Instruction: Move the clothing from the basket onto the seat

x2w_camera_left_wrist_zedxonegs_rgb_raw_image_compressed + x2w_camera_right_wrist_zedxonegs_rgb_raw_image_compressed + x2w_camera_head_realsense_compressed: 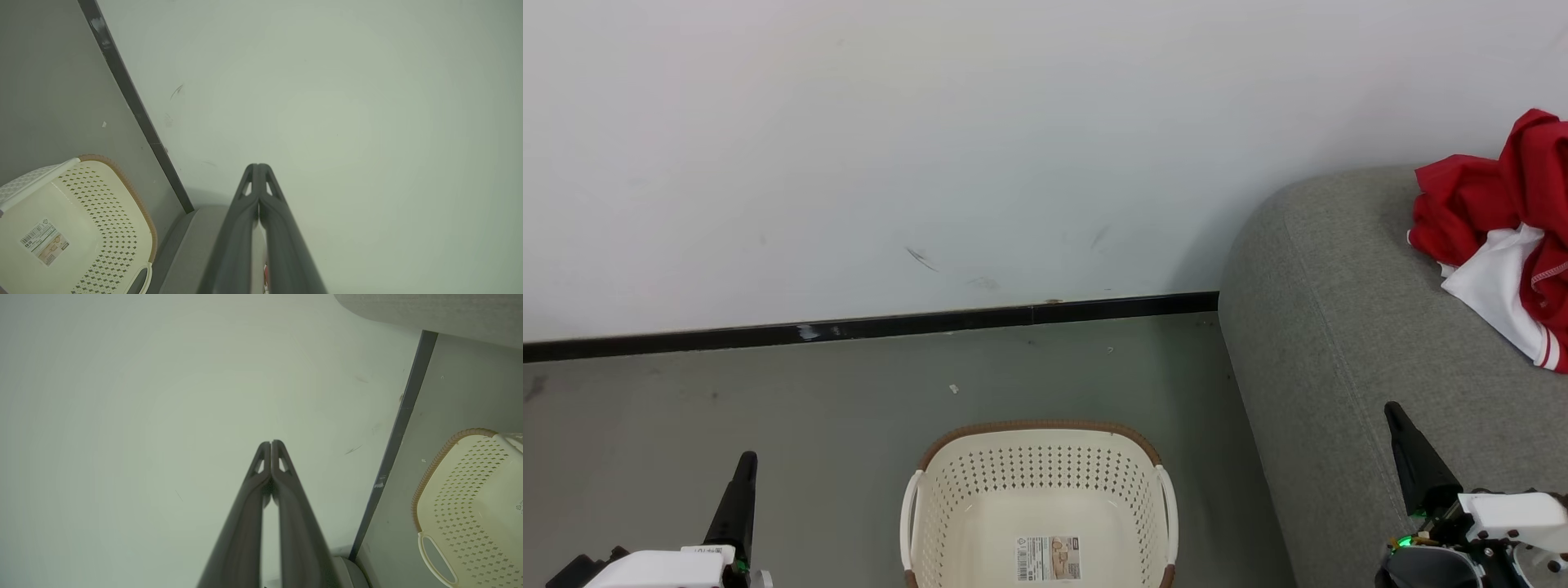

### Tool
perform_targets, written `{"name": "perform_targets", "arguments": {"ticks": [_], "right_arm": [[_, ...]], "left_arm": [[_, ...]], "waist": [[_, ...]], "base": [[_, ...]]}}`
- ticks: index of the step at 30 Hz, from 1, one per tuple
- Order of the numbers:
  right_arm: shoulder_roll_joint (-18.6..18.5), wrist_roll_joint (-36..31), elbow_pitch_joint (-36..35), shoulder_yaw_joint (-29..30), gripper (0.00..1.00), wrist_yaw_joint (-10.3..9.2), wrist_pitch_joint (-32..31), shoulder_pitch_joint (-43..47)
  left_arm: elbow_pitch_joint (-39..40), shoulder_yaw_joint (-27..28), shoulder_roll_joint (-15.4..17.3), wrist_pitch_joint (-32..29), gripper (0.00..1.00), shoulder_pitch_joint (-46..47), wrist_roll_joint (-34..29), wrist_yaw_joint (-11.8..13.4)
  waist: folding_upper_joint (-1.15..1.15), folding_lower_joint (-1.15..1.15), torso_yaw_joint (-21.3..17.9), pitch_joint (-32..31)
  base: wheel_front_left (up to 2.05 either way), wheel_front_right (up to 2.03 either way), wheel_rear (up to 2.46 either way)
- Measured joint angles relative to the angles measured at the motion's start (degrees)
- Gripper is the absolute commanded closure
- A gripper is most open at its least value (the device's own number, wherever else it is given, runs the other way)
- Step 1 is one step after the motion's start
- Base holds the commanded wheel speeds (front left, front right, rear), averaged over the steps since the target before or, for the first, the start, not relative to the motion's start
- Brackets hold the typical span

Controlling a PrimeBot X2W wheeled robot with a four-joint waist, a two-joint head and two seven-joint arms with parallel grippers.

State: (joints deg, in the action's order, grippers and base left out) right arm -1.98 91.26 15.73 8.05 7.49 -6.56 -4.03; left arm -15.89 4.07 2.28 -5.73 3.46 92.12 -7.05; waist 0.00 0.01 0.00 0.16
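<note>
**Item:** red-and-white sportswear garments (1494, 212), lying bunched on the grey sofa (1339, 343) at the head view's right edge, well apart from the basket.

**Item:** cream perforated laundry basket (1039, 427), standing on the floor beside the sofa. Its visible bottom is showing nothing but a label sticker (1048, 558).

**Item:** left gripper (745, 459) and right gripper (1393, 408). Both are pressing their fingers together on nothing, and the right one is showing against the sofa's front.

**Step, as judged:** the transfer is looking finished. While this is being confirmed, the arms are best held low, closed, and clear of the basket rim and the cloth.

**Unclear:** the garments are running off the frame. The basket's near end is being cut off, so a leftover piece cannot be ruled out.
</note>
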Motion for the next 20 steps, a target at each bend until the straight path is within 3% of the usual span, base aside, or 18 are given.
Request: {"name": "perform_targets", "arguments": {"ticks": [20], "right_arm": [[0.0,0.0,0.0,0.0,1.00,0.00,0.0,0.0]], "left_arm": [[0.0,0.0,0.0,0.0,1.00,0.0,0.0,0.0]], "waist": [[0.00,0.00,0.0,0.0]], "base": [[0.00,0.00,0.00]]}}
